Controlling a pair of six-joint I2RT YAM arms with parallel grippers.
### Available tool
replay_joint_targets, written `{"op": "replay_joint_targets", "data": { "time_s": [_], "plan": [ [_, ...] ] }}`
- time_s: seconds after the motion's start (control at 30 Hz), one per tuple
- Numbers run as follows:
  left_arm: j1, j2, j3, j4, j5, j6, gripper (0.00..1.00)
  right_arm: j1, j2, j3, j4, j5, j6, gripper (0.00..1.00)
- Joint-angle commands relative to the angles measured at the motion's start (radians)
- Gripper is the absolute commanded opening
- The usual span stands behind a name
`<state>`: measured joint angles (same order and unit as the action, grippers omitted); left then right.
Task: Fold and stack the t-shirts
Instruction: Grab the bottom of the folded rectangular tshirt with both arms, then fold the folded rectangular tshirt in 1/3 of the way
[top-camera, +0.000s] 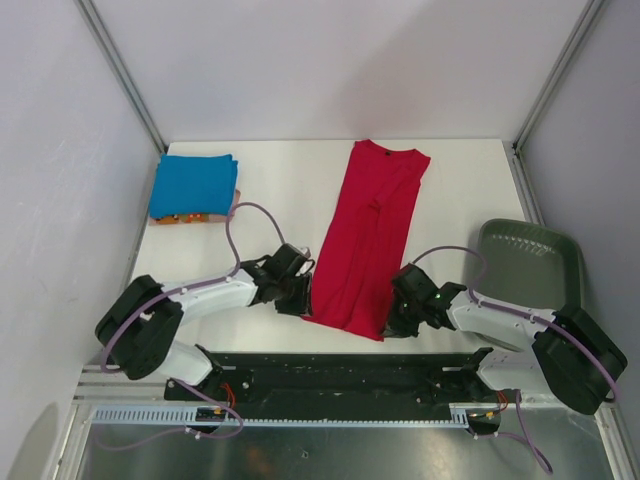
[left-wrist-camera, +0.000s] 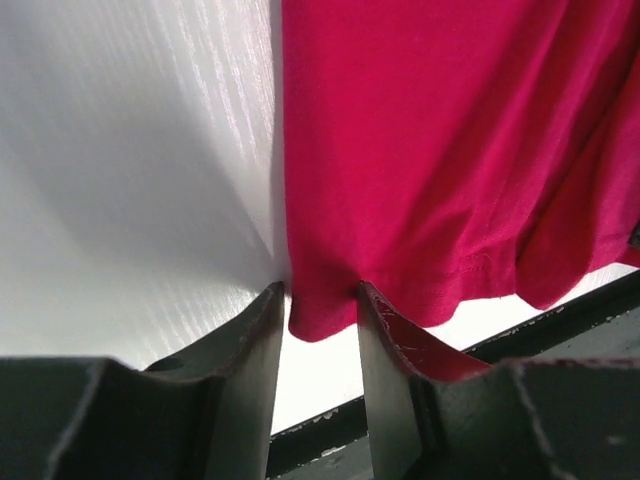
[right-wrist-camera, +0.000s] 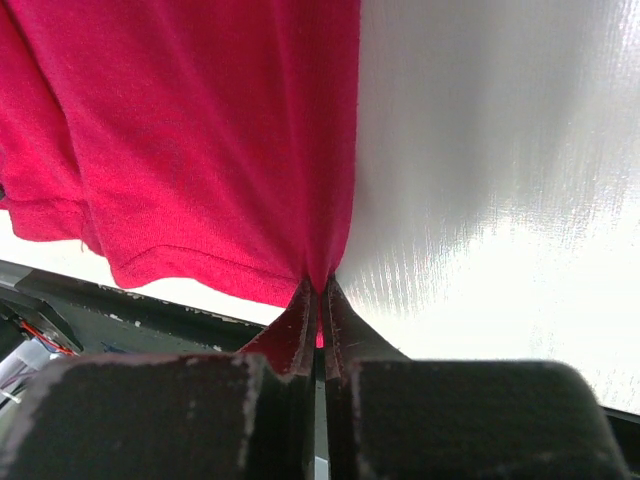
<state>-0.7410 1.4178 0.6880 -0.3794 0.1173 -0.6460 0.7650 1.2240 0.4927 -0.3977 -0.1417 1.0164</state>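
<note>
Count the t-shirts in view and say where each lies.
3. The red t-shirt lies mid-table, folded lengthwise; the blue t-shirt sits folded at the far left; the orange t-shirt peeks out beneath it. Others may lie hidden under them.

The table (top-camera: 290, 190) is viewed whole from high above its near edge, looking down and away, from afar. The wrist views are taken low and very close, along the left gripper (left-wrist-camera: 320, 292) and the right gripper (right-wrist-camera: 318, 288). The near hem of the red t-shirt (top-camera: 370, 235) is shared by all three, one corner in each wrist view.
</note>
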Motion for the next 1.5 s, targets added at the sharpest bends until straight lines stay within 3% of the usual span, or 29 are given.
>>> {"op": "replay_joint_targets", "data": {
  "time_s": [0.0,0.13,0.3,0.37,0.7,0.9,1.17,1.47],
  "plan": [
    [0.007,0.037,0.041,0.024,0.052,0.037,0.40,0.000,0.013,-0.005,-0.115,0.066,-0.042,0.00],
    [0.005,0.069,0.034,0.042,0.088,0.033,0.34,-0.019,0.011,-0.005,-0.124,0.059,-0.057,0.00],
    [-0.007,0.069,0.024,0.055,0.112,0.023,0.08,-0.056,-0.019,-0.005,-0.154,0.054,-0.083,0.00],
    [-0.024,0.060,0.029,0.057,0.127,0.015,0.03,-0.070,-0.043,-0.005,-0.174,0.049,-0.094,0.00],
    [-0.197,0.031,0.038,0.060,0.129,-0.095,0.00,-0.113,-0.291,-0.031,-0.404,0.046,-0.094,0.00],
    [-0.229,-0.032,0.056,0.060,0.092,-0.147,0.00,-0.115,-0.457,0.026,-0.543,0.059,-0.065,0.00],
    [-0.165,-0.015,0.192,0.060,0.019,-0.175,0.00,-0.155,-0.268,0.239,-0.467,0.210,-0.196,0.00],
    [-0.050,0.191,0.462,0.063,-0.065,-0.139,0.00,-0.293,0.023,0.474,-0.239,0.299,-0.349,0.00]
  ]
}}
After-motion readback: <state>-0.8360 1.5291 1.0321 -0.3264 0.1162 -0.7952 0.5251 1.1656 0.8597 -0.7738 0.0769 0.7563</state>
